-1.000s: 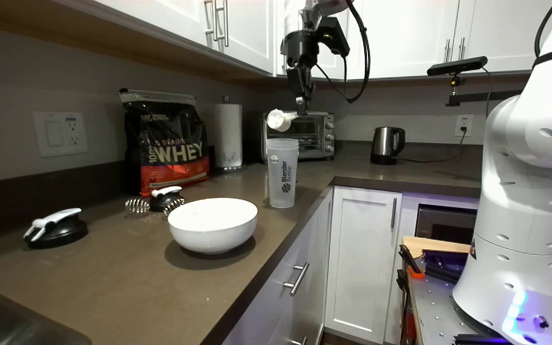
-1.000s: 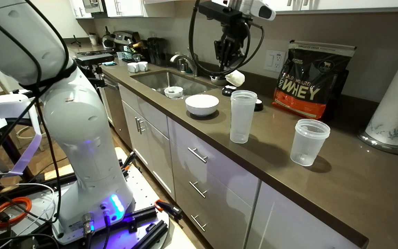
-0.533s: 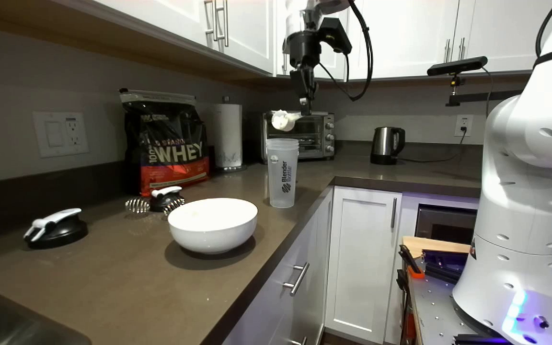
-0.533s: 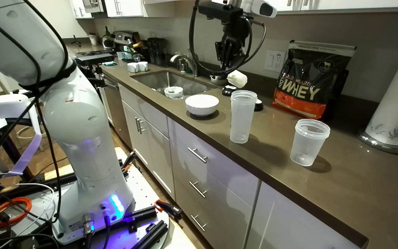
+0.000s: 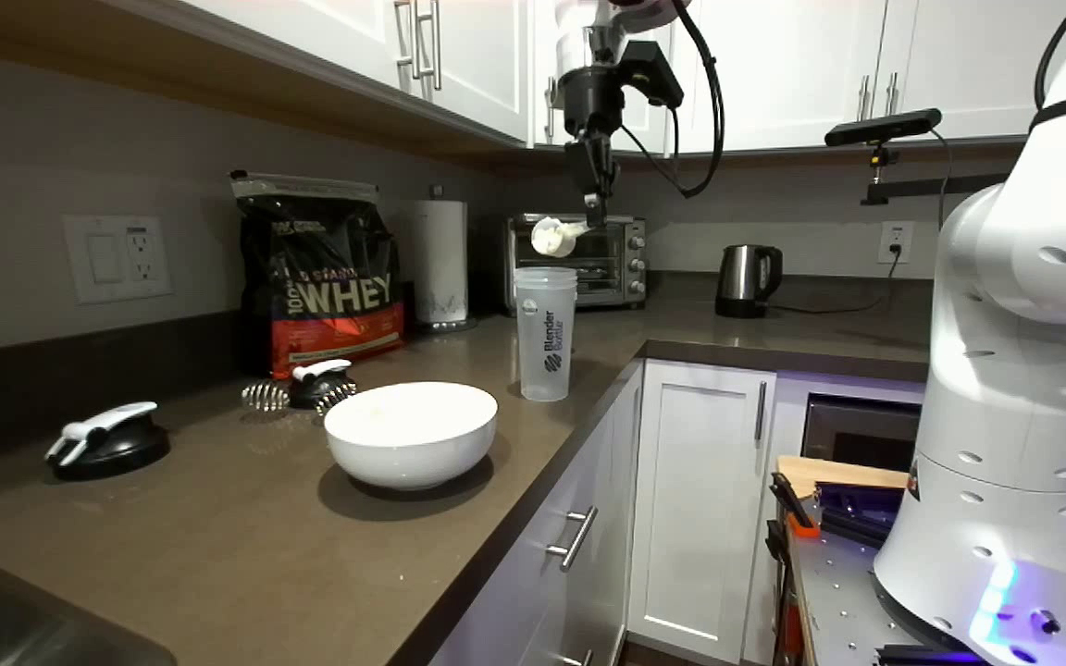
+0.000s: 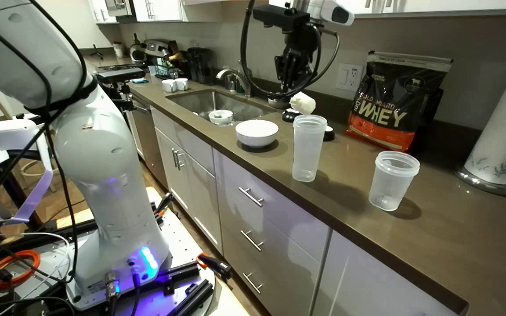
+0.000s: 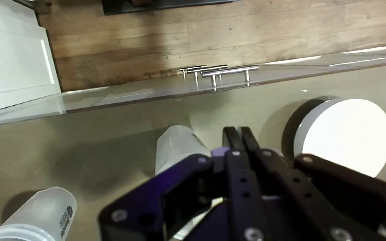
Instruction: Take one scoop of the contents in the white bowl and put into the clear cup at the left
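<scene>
Scoop [image 5: 554,238] hangs heaped with cream powder [image 6: 303,103] just above the clear cup [image 6: 308,150], apart from its rim, with the fingers [image 7: 233,142] clenched on the end of its handle [image 5: 576,228]. The cup stands upright on the tabletop [image 5: 246,546], near the white bowl [image 5: 413,456] but not touching it; a second cup [image 6: 392,183] stands farther along, and I take the one nearer the bowl as the target. The pour looks to be next, with no powder seen falling. Whether the scoop is centred over the mouth, I cannot tell, so check it from two directions, then come lower without touching the rim. Turn the scoop over slowly, letting the powder slide inside rather than drop at once. Held only by its handle's end, the scoop could twist, so the fingers should not ease off. The powder looks clumped and may cling; a light shake at full tilt should free the rest
</scene>
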Controlling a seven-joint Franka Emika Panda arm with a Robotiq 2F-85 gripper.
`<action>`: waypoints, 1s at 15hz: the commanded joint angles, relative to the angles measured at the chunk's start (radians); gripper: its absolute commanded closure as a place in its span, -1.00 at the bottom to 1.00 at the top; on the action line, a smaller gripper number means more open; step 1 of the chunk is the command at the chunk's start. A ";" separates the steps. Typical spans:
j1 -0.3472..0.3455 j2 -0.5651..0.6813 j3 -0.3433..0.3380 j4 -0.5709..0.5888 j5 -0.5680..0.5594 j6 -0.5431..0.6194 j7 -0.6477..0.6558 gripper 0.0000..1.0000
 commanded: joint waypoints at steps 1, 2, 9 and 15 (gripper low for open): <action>-0.017 0.004 -0.006 -0.013 -0.008 0.017 0.007 0.98; -0.017 0.007 -0.011 -0.014 -0.007 0.020 0.006 0.98; -0.023 0.028 -0.022 -0.005 -0.010 0.047 0.006 0.98; -0.020 0.046 -0.011 -0.005 -0.021 0.103 0.014 0.98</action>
